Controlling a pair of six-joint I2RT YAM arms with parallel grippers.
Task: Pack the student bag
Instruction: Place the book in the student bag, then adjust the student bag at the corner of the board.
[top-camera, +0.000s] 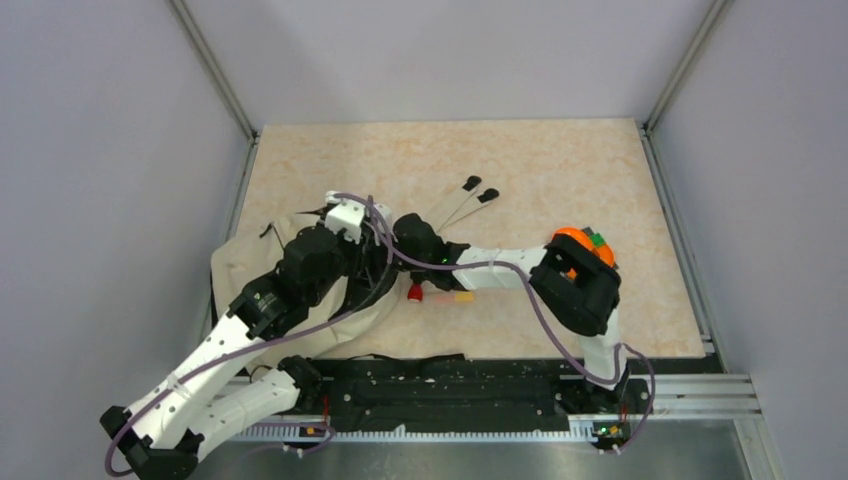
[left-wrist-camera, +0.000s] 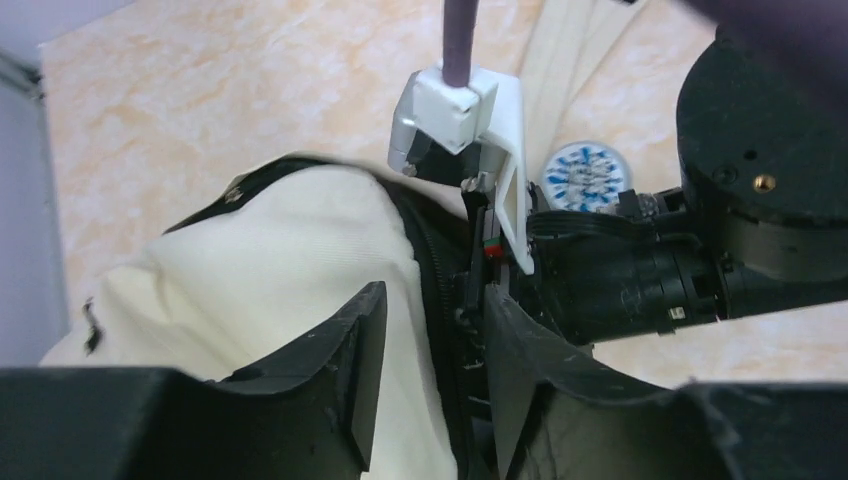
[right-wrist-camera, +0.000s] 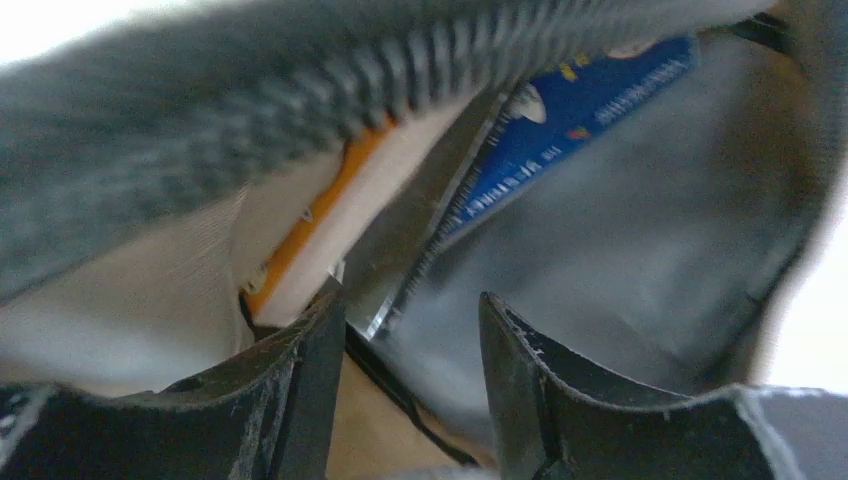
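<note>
The student bag (top-camera: 235, 270) is a beige canvas backpack lying at the left of the table, mostly under my left arm. Its two straps with black tips (top-camera: 470, 184) point to the far right. My left gripper (left-wrist-camera: 430, 300) is partly open at the bag's (left-wrist-camera: 270, 260) cream edge and black zipper. My right arm (top-camera: 500, 268) reaches left into the opening. My right gripper (right-wrist-camera: 410, 340) is open and empty inside the grey-lined bag (right-wrist-camera: 640, 250). A blue book (right-wrist-camera: 570, 110) and an orange-edged flat item (right-wrist-camera: 300, 230) lie inside, beyond its fingertips.
A small red item (top-camera: 415, 292) and a yellow-orange piece (top-camera: 462, 296) lie on the table under the right forearm. An orange object with green on top (top-camera: 582, 242) sits behind the right elbow. A round blue-and-white patterned thing (left-wrist-camera: 588, 172) lies by the bag.
</note>
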